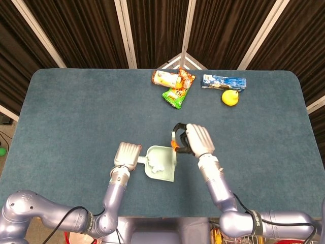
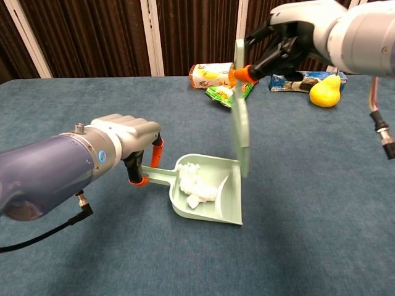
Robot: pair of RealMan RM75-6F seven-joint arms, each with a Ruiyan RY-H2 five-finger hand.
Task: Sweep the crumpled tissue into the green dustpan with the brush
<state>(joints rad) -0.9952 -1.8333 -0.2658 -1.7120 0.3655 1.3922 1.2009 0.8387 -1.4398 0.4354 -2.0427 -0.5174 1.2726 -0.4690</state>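
Tissue [image 2: 197,185], crumpled and white, lies inside the green dustpan [image 2: 219,200], toward its back wall near the handle, so the sweep itself looks done. It is plainly very light and soft, likely to shift or spill at any tilt, so I would not take hold of it at all: it is best moved by carrying the pan level.

At the near left, the left hand [image 2: 126,142] grips the pan's thin handle with fingers curled around it. That stiff plastic handle is the sensible hold, though it looks smooth and may twist in the grip.

Further back and higher, the right hand [image 2: 290,34] pinches the brush [image 2: 241,123] by the top of its handle; the pale green brush hangs lifted, its lower edge over the pan's right rim.

Far across the blue table [image 1: 76,112] lie a juice bottle [image 1: 165,78], a green snack packet [image 1: 175,95], a blue packet [image 1: 223,81] and a yellow pear [image 1: 229,97].
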